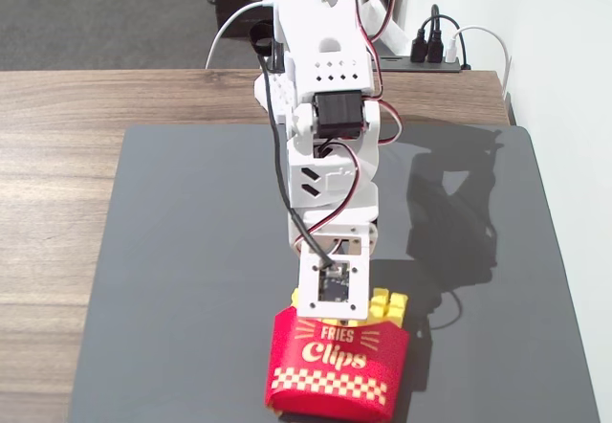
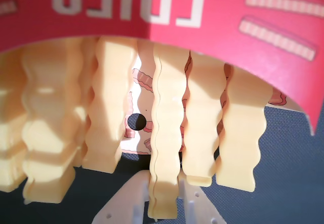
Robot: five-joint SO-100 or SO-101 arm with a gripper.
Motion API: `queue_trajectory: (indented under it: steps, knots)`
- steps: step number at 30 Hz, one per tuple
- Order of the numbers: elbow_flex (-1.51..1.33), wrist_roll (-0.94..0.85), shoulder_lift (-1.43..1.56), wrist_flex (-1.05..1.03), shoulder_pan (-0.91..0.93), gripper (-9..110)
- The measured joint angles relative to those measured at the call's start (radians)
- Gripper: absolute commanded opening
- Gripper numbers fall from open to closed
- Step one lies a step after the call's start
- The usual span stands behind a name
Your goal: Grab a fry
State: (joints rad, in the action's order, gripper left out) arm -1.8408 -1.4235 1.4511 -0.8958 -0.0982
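The red "FRIES Clips" carton (image 1: 337,366) lies on the dark mat, with yellow stick tips (image 1: 388,303) showing at its open end. The arm reaches down over that opening, and its wrist camera mount (image 1: 333,279) hides the fingers in the fixed view. In the wrist view the carton's red rim (image 2: 212,21) fills the top, with several wavy yellow sticks coming out of it. One fry (image 2: 164,133) sticks out further than the others and runs down between my two white fingers. My gripper (image 2: 166,186) is closed against both sides of this fry near its end.
The dark grey mat (image 1: 191,270) covers a wooden table (image 1: 57,203). The other yellow sticks (image 2: 109,107) crowd both sides of the held fry. A power strip with plugs (image 1: 435,50) sits at the back by the white wall.
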Motion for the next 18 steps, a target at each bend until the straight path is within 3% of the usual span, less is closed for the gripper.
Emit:
queue_trajectory:
  steps: [18]
  knots:
    - [-0.456, 0.012, 0.454, -0.002, -0.014, 1]
